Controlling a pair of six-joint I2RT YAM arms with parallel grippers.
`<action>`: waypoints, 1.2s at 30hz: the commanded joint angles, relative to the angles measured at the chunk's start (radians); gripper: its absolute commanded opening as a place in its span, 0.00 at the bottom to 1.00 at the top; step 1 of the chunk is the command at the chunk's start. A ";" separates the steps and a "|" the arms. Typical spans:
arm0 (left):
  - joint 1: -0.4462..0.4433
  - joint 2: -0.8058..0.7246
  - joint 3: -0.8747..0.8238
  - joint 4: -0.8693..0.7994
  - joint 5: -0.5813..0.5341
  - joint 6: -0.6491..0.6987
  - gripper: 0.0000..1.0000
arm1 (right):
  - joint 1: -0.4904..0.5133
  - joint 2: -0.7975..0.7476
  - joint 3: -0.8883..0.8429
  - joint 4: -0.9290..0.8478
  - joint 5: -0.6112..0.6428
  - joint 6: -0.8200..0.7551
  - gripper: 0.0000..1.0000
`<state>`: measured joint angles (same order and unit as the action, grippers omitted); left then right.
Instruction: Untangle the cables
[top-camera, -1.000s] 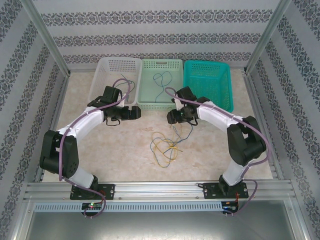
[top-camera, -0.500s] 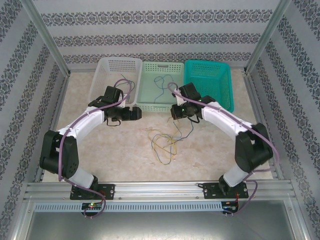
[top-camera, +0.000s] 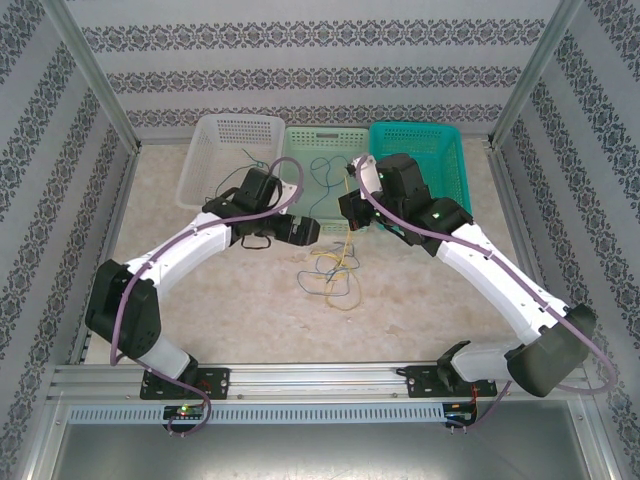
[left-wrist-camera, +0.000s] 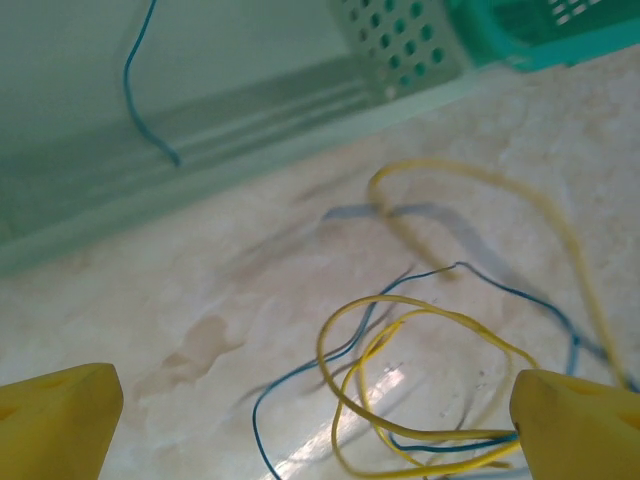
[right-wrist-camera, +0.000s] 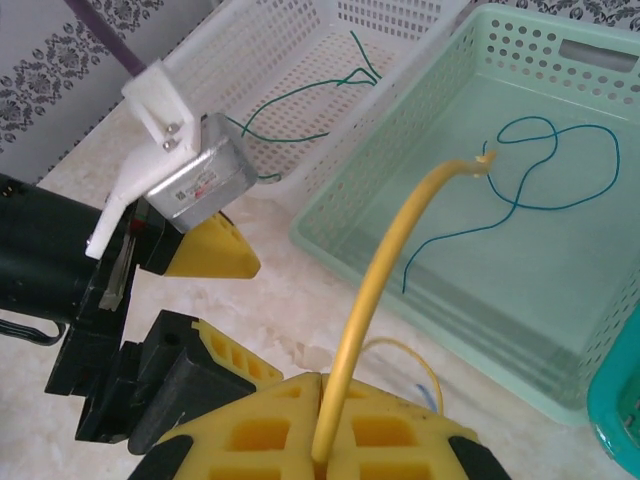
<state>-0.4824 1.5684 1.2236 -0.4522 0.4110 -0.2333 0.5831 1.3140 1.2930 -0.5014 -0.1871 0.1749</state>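
A tangle of yellow and blue cables (top-camera: 335, 272) lies on the table in front of the baskets. My right gripper (top-camera: 350, 214) (right-wrist-camera: 322, 388) is shut on a yellow cable (right-wrist-camera: 385, 280), whose free end sticks up past the fingers toward the light green basket. My left gripper (top-camera: 302, 231) (left-wrist-camera: 320, 440) hangs open just left of the tangle, its fingertips (left-wrist-camera: 60, 418) wide apart over yellow loops (left-wrist-camera: 430, 312) and a blue cable (left-wrist-camera: 300, 372). A blue cable (right-wrist-camera: 545, 165) lies in the light green basket, and a dark green cable (right-wrist-camera: 300, 105) lies in the white basket.
Three baskets stand in a row at the back: white basket (top-camera: 205, 165), light green basket (top-camera: 300, 150), teal basket (top-camera: 430, 160). The two grippers are close together near the green basket's front wall. Patterned walls and metal posts enclose the table.
My right arm has stretched forward and up, pulling a yellow cable out of the tangle, which has drawn in toward the baskets. My left gripper has moved right, close to the tangle.
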 joint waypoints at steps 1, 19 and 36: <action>-0.011 0.036 0.028 0.051 0.057 0.022 1.00 | 0.005 -0.026 -0.022 0.009 0.015 -0.012 0.00; -0.070 0.150 0.059 0.188 0.218 -0.077 0.97 | -0.035 -0.123 -0.157 0.268 -0.110 0.076 0.00; -0.070 0.212 0.055 0.400 0.338 -0.283 0.93 | -0.036 -0.253 -0.300 0.425 -0.129 0.064 0.00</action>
<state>-0.5480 1.7752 1.2648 -0.1154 0.7155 -0.4808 0.5514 1.0901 1.0080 -0.1280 -0.3084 0.2379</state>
